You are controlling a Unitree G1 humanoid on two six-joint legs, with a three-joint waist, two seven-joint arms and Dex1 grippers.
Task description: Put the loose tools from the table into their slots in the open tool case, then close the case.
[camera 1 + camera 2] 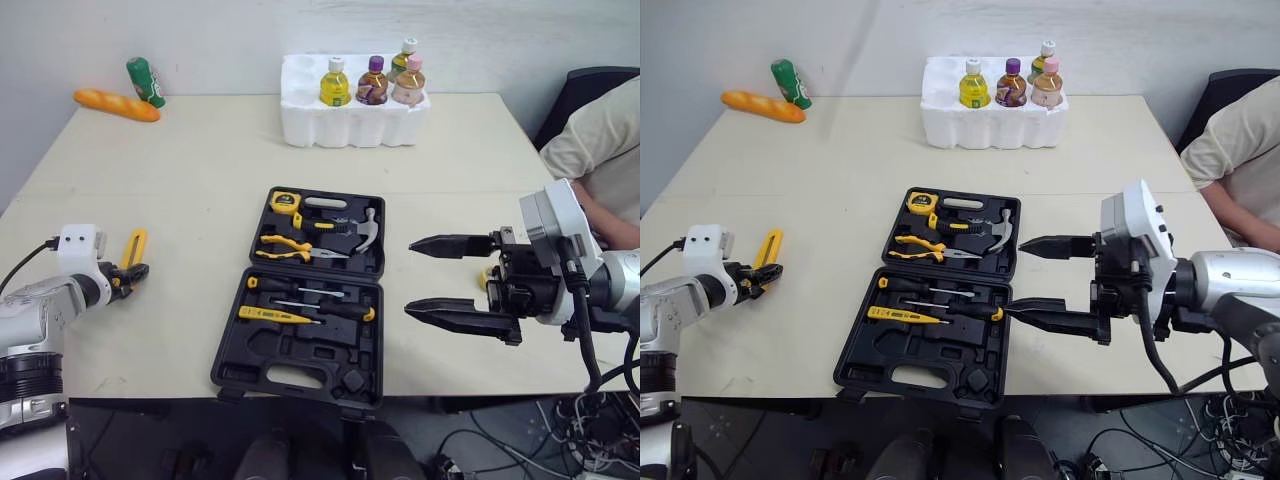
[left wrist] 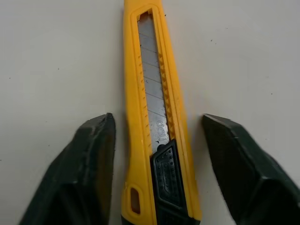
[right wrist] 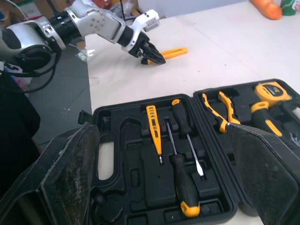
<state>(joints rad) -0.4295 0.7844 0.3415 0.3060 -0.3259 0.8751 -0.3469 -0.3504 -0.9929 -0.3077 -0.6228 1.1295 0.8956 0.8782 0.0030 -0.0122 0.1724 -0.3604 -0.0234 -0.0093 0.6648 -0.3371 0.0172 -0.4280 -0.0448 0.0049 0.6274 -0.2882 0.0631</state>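
The yellow utility knife (image 2: 154, 93) lies flat on the pale surface (image 1: 200, 160). It sits directly between the two black fingers (image 2: 89, 159) of the left claw (image 2: 157, 119). This claw is released: its fingers are spread on both sides of the knife's rear end, with a thin gap on each side, so nothing is grasped. The knife's black slider is closest to the claw, and the body with the segmented blade in its slot points away from it.

The right claw (image 1: 410, 277) is also released, its fingers wide apart and holding nothing. It hovers just beside the tool case (image 1: 300, 370), on the side far from the left claw. The case lies between the two claws with its lid laid back. The half farther from the claws holds a tape measure (image 1: 285, 201), a hammer (image 1: 362, 232) and pliers (image 1: 290, 245). The nearer half holds screwdrivers (image 1: 320, 308) and a yellow tester pen (image 1: 272, 315), and some of its slots are bare. The knife lies well apart from the case.
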